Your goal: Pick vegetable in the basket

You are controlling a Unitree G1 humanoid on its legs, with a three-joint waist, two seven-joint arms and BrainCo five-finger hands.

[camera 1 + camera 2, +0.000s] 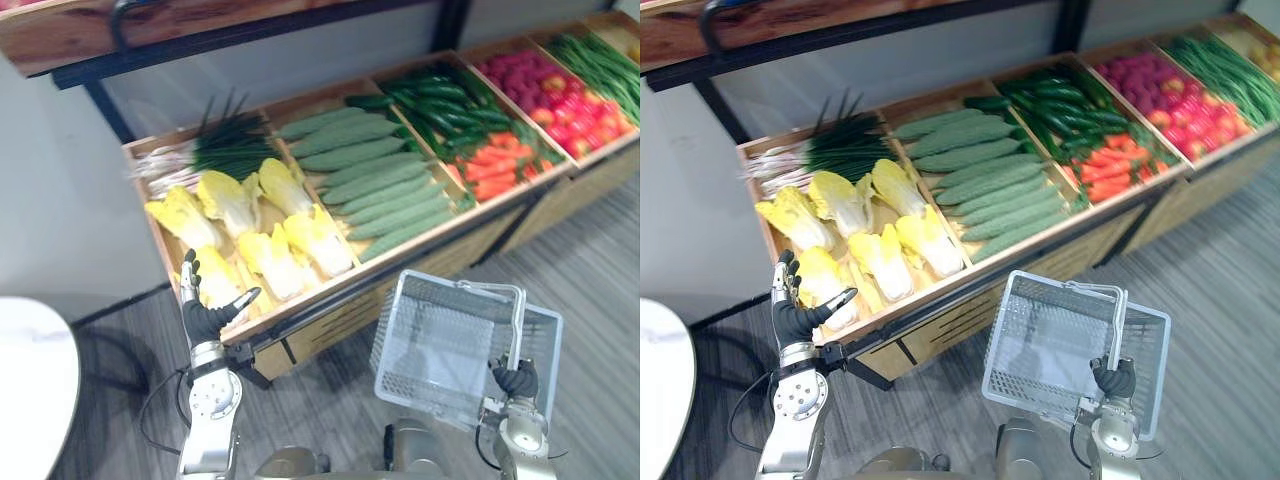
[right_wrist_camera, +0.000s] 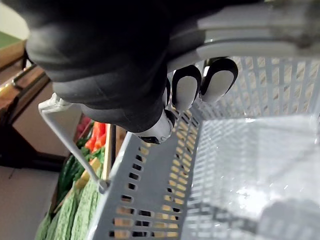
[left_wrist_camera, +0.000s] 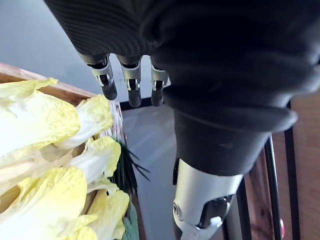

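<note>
Just beyond the left hand (image 1: 205, 318), fingers straight and spread, cabbages (image 1: 270, 262) lie lengthwise front to back; the right hand (image 1: 517, 381), farther off, curls round the basket (image 1: 400, 340) handle.

No words, numbers or signs can be read here. There are none to make out on the basket (image 1: 440, 350) and none on the wooden stand (image 1: 330, 312) with the vegetables.
</note>
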